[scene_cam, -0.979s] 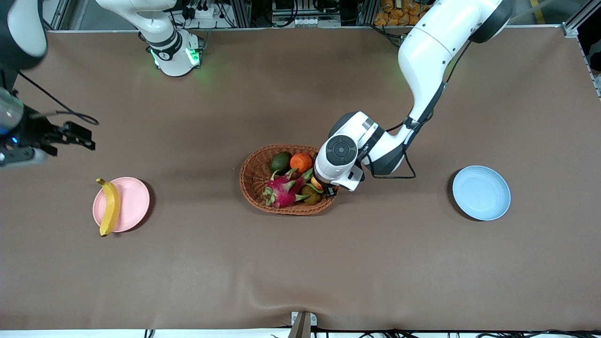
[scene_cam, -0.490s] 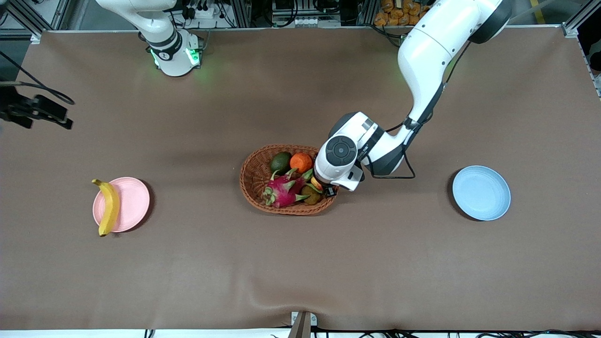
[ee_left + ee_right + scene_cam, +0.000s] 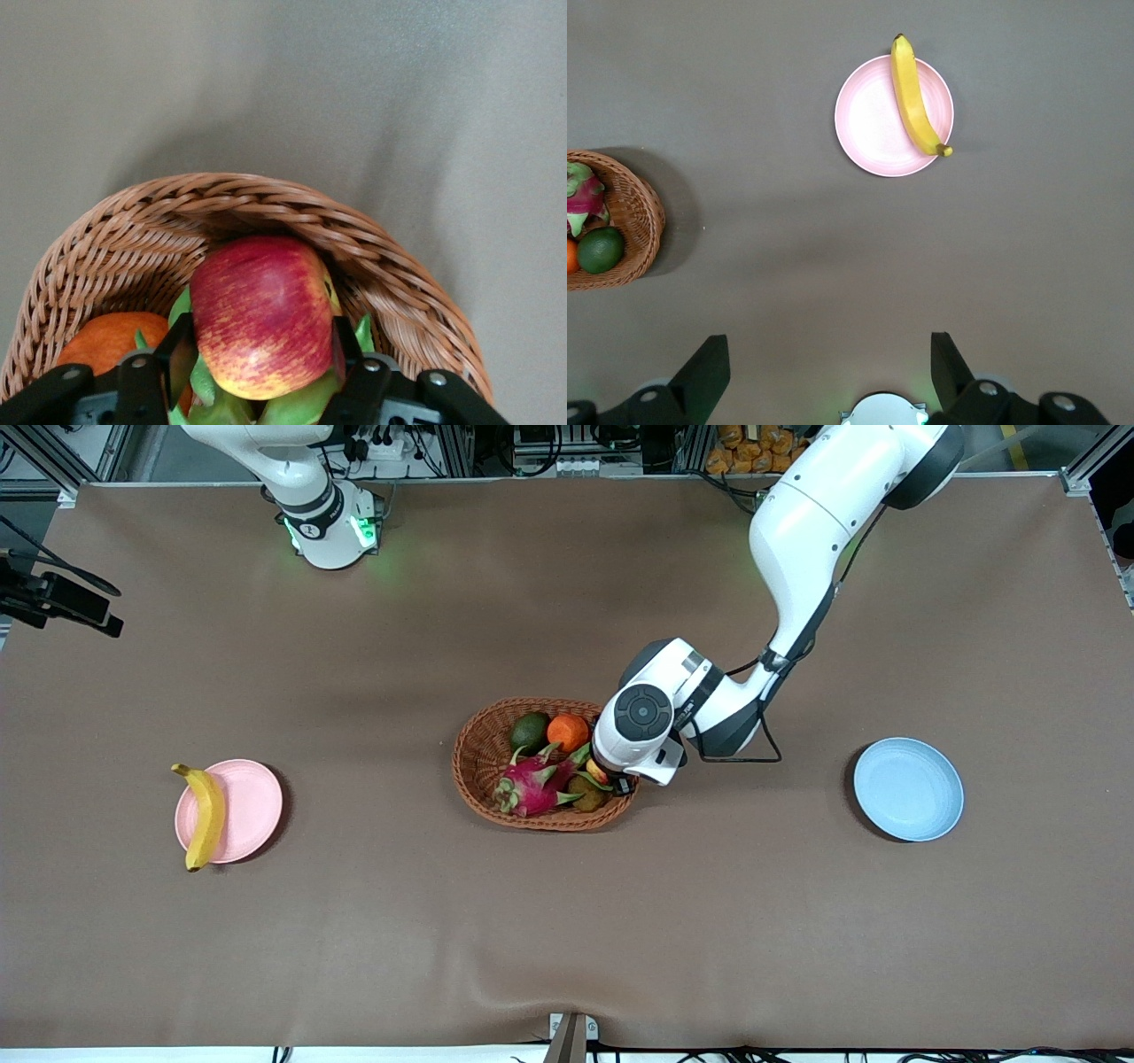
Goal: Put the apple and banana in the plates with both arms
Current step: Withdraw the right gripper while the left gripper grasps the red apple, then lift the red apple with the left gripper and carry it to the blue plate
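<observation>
Red apple (image 3: 263, 315) between left tool (image 3: 257, 350) fingers.

I count two plates: one pink plate (image 3: 239, 811) and one blue plate (image 3: 908, 789). One banana (image 3: 205, 816). One apple (image 3: 262, 314). One wicker basket (image 3: 478, 755). In it besides the apple: one orange (image 3: 568, 732), one dragon fruit (image 3: 532, 786), one avocado (image 3: 530, 732) and one brownish fruit (image 3: 585, 792). Five basket fruits total.

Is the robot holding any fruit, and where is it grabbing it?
Yes. The left tool grips the apple by its two sides, over the wicker basket. The right tool is open and holds nothing.
</observation>
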`<state>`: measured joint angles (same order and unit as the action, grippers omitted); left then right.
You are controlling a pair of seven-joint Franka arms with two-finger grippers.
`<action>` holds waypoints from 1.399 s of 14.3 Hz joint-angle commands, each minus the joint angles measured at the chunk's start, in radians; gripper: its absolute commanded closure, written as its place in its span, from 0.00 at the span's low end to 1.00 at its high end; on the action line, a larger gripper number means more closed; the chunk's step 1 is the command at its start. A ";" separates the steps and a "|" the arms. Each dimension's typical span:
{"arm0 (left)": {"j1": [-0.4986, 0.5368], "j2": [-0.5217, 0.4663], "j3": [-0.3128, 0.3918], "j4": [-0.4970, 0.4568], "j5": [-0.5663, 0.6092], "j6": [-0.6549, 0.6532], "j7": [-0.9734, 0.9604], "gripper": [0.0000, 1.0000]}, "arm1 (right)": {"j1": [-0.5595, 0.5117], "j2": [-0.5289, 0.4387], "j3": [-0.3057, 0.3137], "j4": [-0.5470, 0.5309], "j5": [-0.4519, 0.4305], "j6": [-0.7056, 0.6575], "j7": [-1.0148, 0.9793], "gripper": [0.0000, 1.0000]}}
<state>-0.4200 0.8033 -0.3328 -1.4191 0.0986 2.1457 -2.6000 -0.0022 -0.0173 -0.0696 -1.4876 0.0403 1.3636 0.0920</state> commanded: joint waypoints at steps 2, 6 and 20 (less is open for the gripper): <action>-0.003 0.011 0.008 0.009 -0.005 0.025 -0.052 0.79 | -0.012 0.002 0.001 0.020 0.003 -0.050 -0.035 0.00; 0.067 -0.045 -0.014 0.011 -0.007 -0.010 -0.040 1.00 | -0.015 0.004 -0.005 0.021 0.007 -0.057 -0.026 0.00; 0.746 -0.210 -0.353 0.055 0.002 -0.377 0.900 1.00 | -0.013 0.005 -0.007 0.024 -0.003 -0.040 -0.029 0.00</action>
<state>0.2764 0.6112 -0.6687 -1.3662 0.0668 1.8249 -1.8186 -0.0060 -0.0169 -0.0787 -1.4834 0.0392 1.3304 0.0742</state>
